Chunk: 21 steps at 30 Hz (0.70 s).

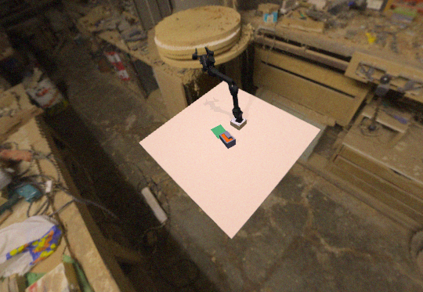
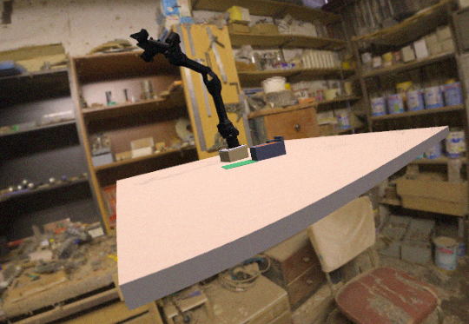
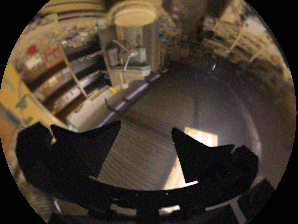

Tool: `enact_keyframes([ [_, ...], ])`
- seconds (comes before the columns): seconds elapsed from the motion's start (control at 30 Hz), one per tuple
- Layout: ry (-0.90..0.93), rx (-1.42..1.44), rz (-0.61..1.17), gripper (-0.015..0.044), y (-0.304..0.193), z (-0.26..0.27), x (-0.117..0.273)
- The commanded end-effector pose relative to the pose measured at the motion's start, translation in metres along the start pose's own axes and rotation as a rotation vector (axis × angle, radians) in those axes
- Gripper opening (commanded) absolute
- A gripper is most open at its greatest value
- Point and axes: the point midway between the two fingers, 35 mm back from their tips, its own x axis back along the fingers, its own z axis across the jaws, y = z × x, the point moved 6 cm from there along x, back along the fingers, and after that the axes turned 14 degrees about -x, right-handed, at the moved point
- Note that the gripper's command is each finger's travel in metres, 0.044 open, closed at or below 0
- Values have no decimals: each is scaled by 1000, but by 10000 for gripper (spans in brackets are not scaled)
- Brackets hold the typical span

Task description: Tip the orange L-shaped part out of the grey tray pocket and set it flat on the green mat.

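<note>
The orange L-shaped part [image 1: 225,138] lies in the top of the tray [image 1: 229,145] [image 2: 268,150]. In the exterior view only a thin orange strip shows at the tray's upper edge, with no end visibly raised; fine detail is too small to tell. The green mat [image 1: 218,131] [image 2: 239,164] lies beside the tray with nothing on it. My gripper [image 1: 200,52] [image 2: 140,46] [image 3: 147,127] is open and empty, its fingers wide apart. It is high above the table, well away from the tray and pointing away from it. The wrist view shows neither part, tray nor mat.
The arm stands on a small block [image 1: 237,125] [image 2: 233,154] close to the tray and the mat. The tray has a raised bit at one end. The pale table top [image 1: 231,193] [image 2: 208,201] has open edges all round, with a cluttered workshop behind.
</note>
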Motion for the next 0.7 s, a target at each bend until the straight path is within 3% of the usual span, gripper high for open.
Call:
enact_keyframes([
  [0.0, -10, 11, -11, 374, 2, -3, 1],
  [0.13, -134, 134, -118, 269, 27, -33, 21],
  [0.27, -365, 343, -261, 180, 64, -79, 65],
  [0.47, -770, 636, -370, 180, 104, -136, 154],
  [0.67, -1221, 911, -347, 180, 125, -169, 259],
])
